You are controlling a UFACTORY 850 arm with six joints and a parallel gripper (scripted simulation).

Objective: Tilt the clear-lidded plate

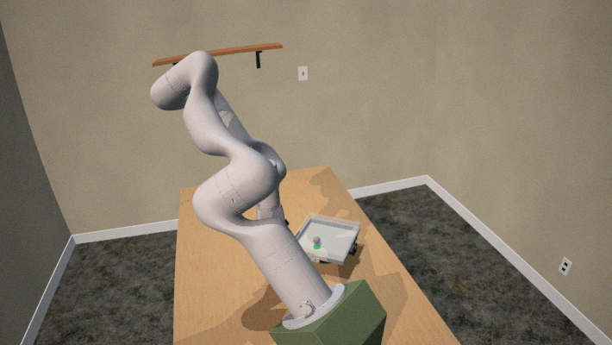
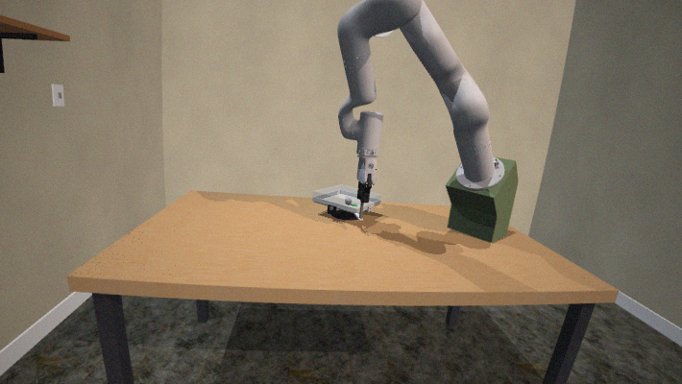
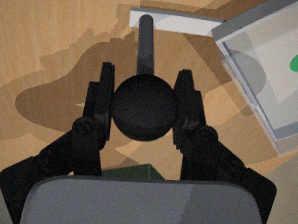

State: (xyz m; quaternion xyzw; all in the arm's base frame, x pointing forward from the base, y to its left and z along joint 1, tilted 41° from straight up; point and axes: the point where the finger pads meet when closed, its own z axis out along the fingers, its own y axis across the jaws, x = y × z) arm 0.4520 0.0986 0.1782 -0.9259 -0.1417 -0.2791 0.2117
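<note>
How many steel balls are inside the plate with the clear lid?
1. The steel ball lies in the plate, just beside the green spot, near the edge closest to the arm. No other ball is visible.

The plate is the landmark; it sits on the table, raised off the top on a stand beneath it. In the top view the ball lies inside the plate, under the lid, just behind the spot and touching its edge. In the exterior view the gripper comes down over the plate's right edge. In the wrist view its fingers close on a knob left of the plate, and a stem runs from the knob toward a bar joined to the plate's corner. The arm's base block stands on the table well to the right of the plate in the exterior view.
</note>
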